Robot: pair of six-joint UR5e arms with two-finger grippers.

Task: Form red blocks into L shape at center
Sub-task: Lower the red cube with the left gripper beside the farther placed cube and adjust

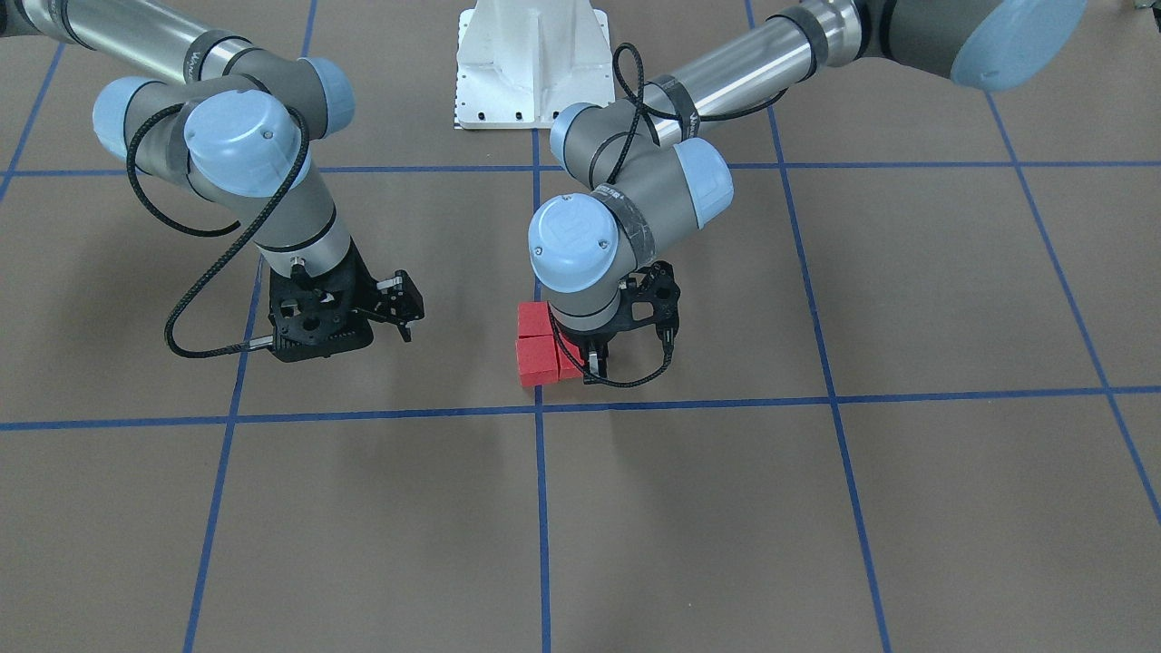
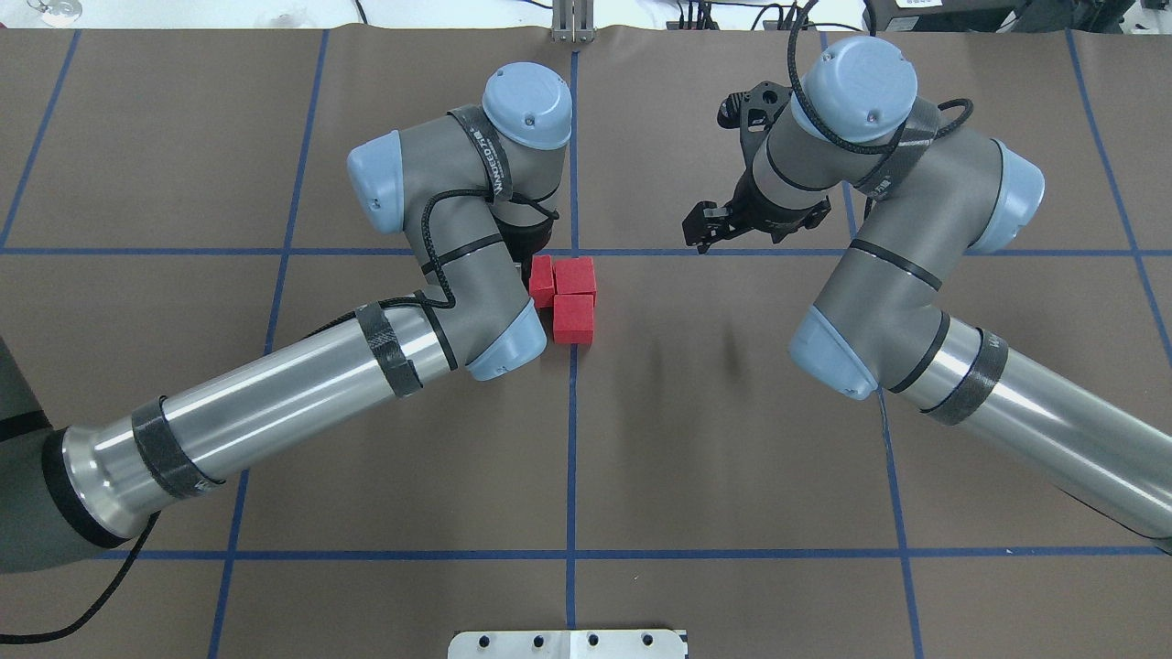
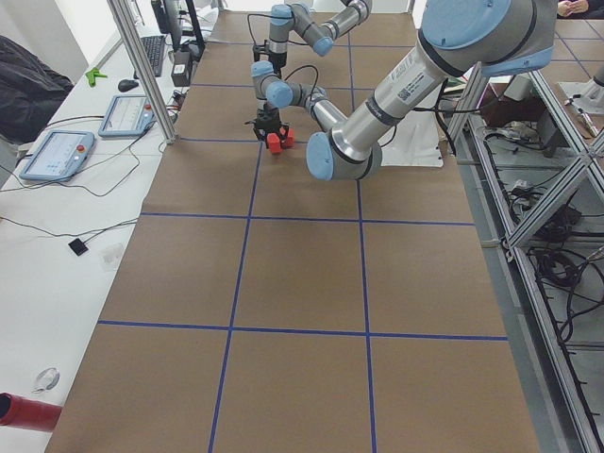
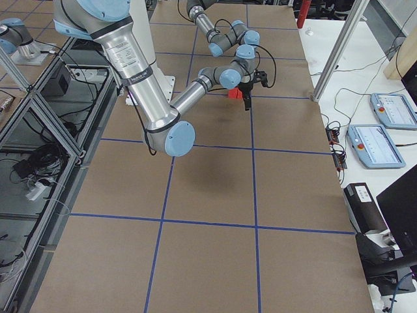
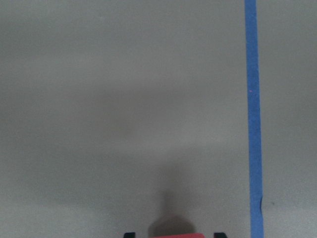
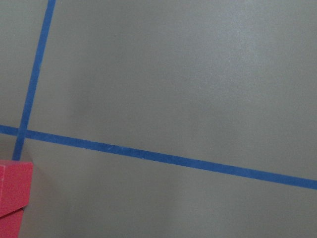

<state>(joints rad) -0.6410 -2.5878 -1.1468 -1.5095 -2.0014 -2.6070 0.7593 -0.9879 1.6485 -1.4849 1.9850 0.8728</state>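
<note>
In the front-facing view, the three red blocks [image 1: 535, 349] lie close together on the brown surface [image 1: 907, 508], just beside the center crossing [image 1: 540, 408], on the robot's side of it. The left gripper [image 1: 594, 360] is down at the outer block. The right gripper [image 1: 404, 308] hangs well apart and carries nothing; its fingers stand wide open.

The overhead view shows the shape. Two blocks sit side by side near the crossing and one more touches the right one on the robot's side, so together they make an L. The blocks are matte cubes with plain faces and sharp edges. The left wrist hides its own gripper here.

In both side views the blocks are only a small red spot under the arms.

In the left wrist view, a strip of red block shows at the bottom edge between two dark fingertips [image 5: 129, 235]. I cannot tell if they press on it.

In the right wrist view, a red corner lies beside the crossing, and no finger is visible.

I judge the blocks to be light, stiff and not slippery. The best hold is on two opposite free side faces. Because a small push would move them, the fingers should open and rise straight.
</note>
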